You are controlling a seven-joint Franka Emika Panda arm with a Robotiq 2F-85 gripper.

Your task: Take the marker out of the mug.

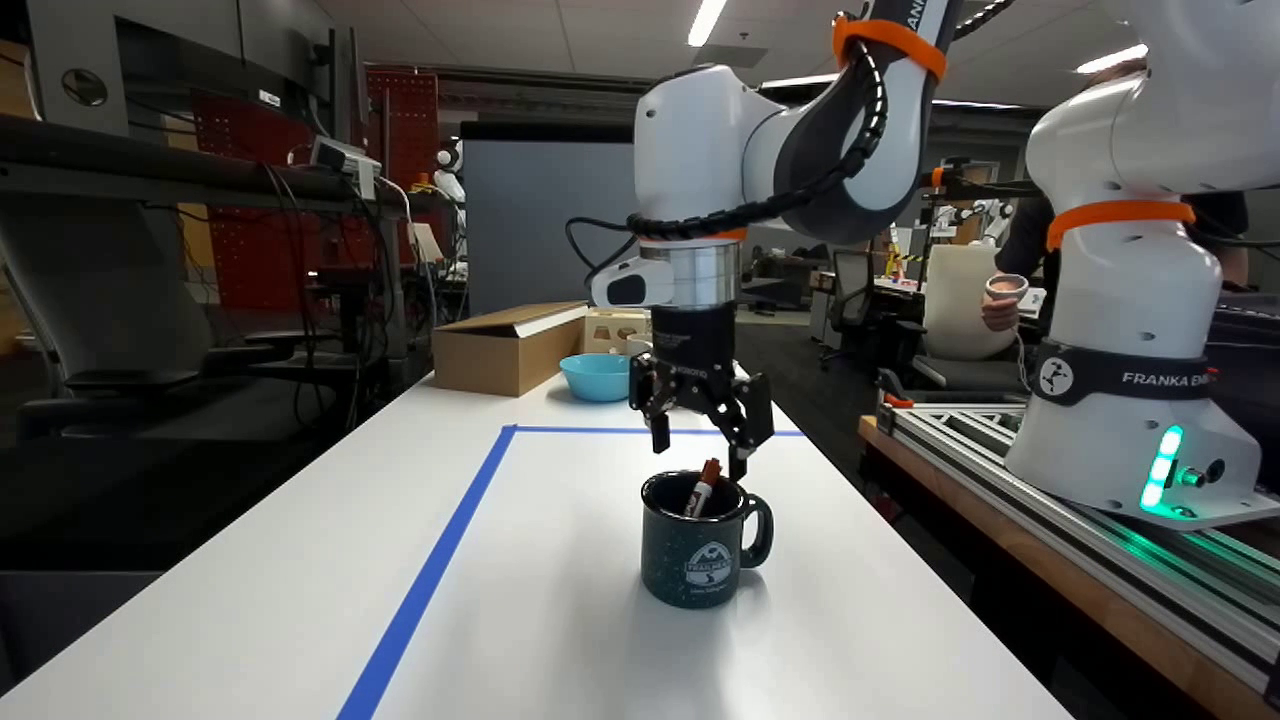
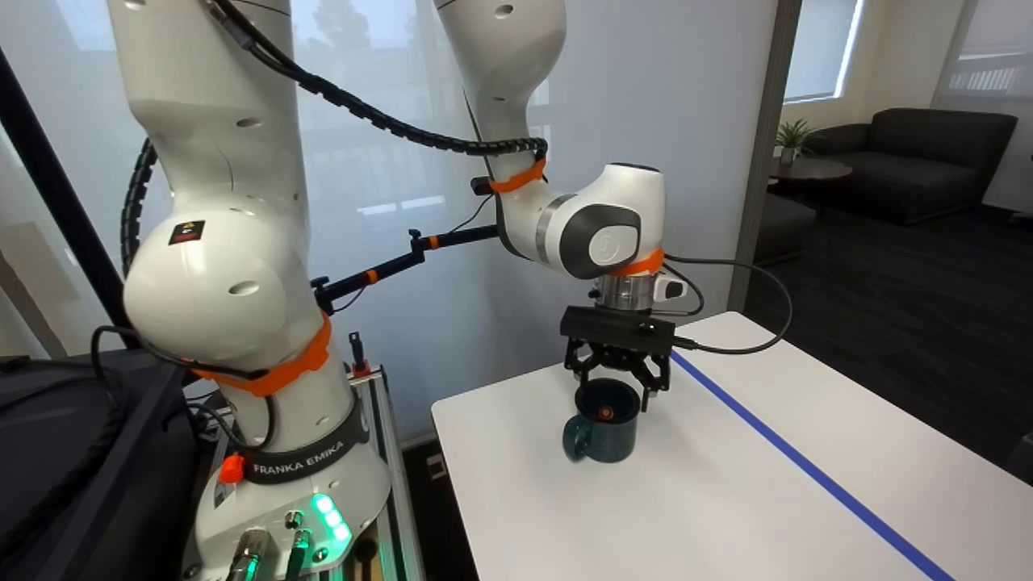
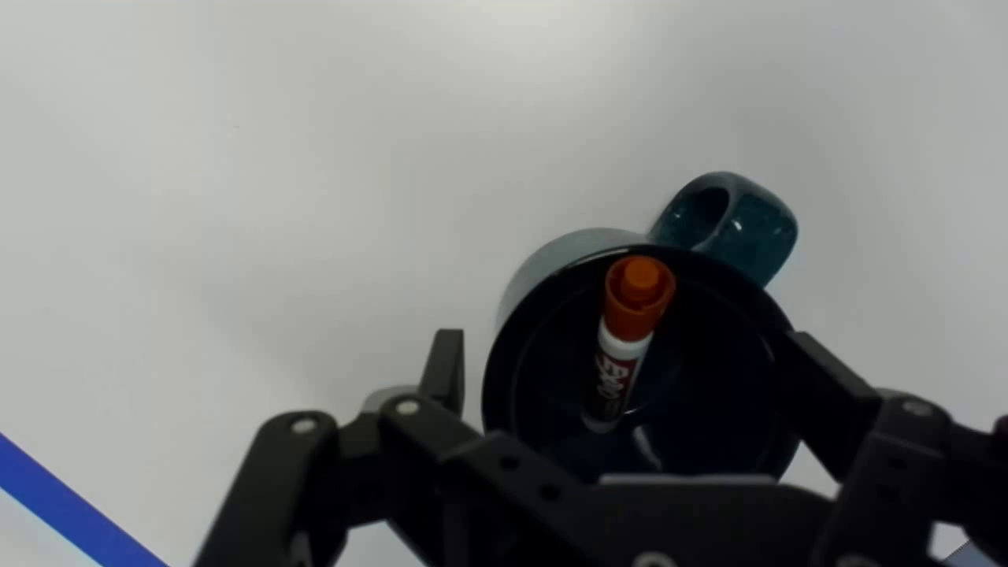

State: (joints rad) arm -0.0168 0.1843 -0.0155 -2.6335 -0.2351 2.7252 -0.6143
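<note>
The dark mug (image 1: 668,565) stands upright on the white table, its loop handle and pale emblem showing in an exterior view. It also shows in an exterior view (image 2: 611,444) and in the wrist view (image 3: 760,236). The marker (image 1: 703,490) leans inside the mug, its orange-red end above the rim. The marker's white and dark body shows in the wrist view (image 3: 618,366); only its orange end shows in an exterior view (image 2: 605,413). My gripper (image 1: 699,458) is open and empty, just above the mug. In the wrist view, its fingers (image 3: 622,346) are spread wide on either side of the marker.
A light blue bowl (image 1: 595,378), a cardboard box (image 1: 500,358) and a beige box (image 1: 612,328) stand at the table's far end. A pale cup (image 1: 638,345) there is partly hidden by the gripper. Blue tape (image 1: 440,550) lines the table (image 2: 549,500).
</note>
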